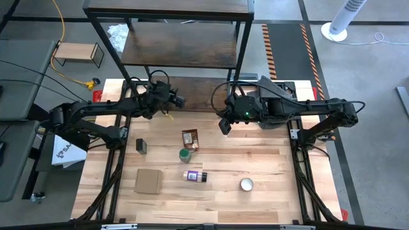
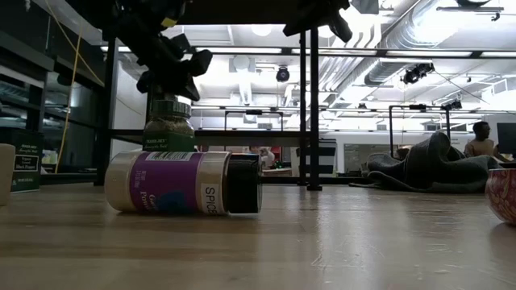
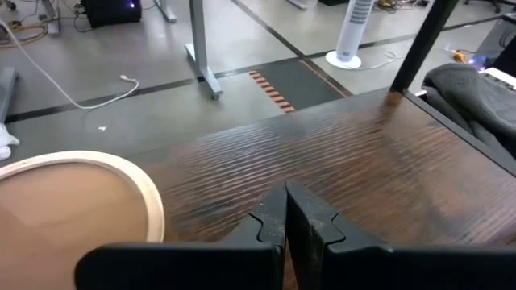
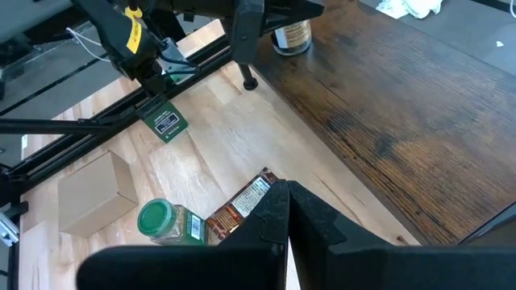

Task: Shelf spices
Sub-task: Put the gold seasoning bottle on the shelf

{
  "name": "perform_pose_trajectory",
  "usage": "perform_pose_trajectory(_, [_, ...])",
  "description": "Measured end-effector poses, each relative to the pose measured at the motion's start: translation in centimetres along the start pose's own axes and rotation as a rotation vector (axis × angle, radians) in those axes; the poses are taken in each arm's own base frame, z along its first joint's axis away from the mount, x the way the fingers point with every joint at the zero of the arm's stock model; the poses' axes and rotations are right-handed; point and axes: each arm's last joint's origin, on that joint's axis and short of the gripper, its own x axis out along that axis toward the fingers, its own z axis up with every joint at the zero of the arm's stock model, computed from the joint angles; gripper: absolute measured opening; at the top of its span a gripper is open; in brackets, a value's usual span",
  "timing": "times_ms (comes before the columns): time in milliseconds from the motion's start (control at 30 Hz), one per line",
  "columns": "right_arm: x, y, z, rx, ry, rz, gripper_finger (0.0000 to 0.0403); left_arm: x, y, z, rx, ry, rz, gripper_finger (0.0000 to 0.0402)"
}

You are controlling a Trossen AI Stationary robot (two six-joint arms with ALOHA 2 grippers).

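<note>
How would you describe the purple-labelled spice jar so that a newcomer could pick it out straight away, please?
Start at the tall dark shelf at the far edge of the pale wood table, then come toward the near edge, past the brown pouch and the green-lidded jar. Just beyond them is the purple-labelled jar. Unlike the upright green-lidded jar, it lies on its side, with a dark cap and a purple-and-white label.
</note>
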Motion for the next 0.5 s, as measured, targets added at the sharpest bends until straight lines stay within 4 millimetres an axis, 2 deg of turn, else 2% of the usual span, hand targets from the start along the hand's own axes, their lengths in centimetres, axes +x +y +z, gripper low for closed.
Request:
perform_pose_trajectory(200, [0.0, 0.0, 0.0, 0.0, 0.0, 0.0, 0.0, -0.15, -0.16, -0.13, 0.048, 0.002, 0.001, 0.0])
perform_pose_trajectory(500, [0.0, 0.0, 0.0, 0.0, 0.0, 0.0, 0.0, -0.49, 0.64, -0.68, 0.101, 0.039, 0.111, 0.0])
